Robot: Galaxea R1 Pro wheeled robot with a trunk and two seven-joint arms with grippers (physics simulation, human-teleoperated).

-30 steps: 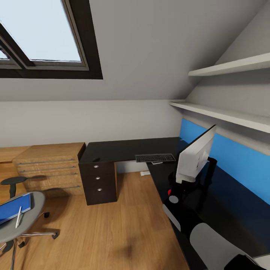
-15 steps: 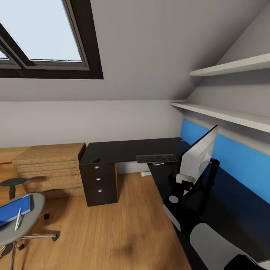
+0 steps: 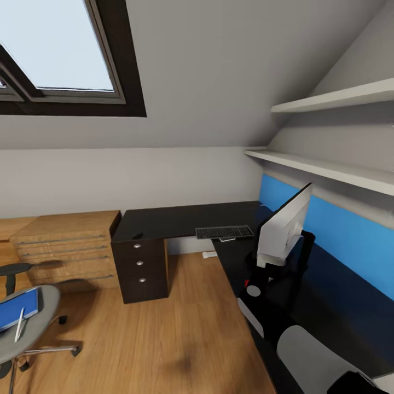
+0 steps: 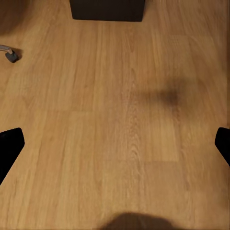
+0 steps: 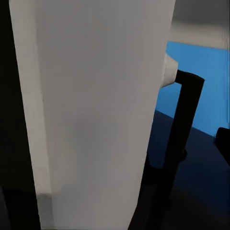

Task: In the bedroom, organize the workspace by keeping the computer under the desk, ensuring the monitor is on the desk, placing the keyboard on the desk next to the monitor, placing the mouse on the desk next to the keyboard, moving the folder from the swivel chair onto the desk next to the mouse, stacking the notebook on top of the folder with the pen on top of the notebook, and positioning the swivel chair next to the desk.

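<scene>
The black L-shaped desk runs along the back wall and down the right side. On its right wing the monitor stands slanted, white back toward me, on a black stand. My right gripper is at the monitor's lower edge. One black fingertip sits at the frame edge, so the jaws are wide open against the white back. The keyboard lies at the desk's inner corner. At the lower left the swivel chair carries the blue folder and the pen. My left gripper hangs open over the floor.
A black drawer unit stands under the desk's left end, beside a light wooden dresser. Two white shelves jut out above the right wing. A chair castor shows on the plank floor.
The whole head view has shifted a little, so the camera moved. The monitor, keyboard and chair keep their places relative to one another.
</scene>
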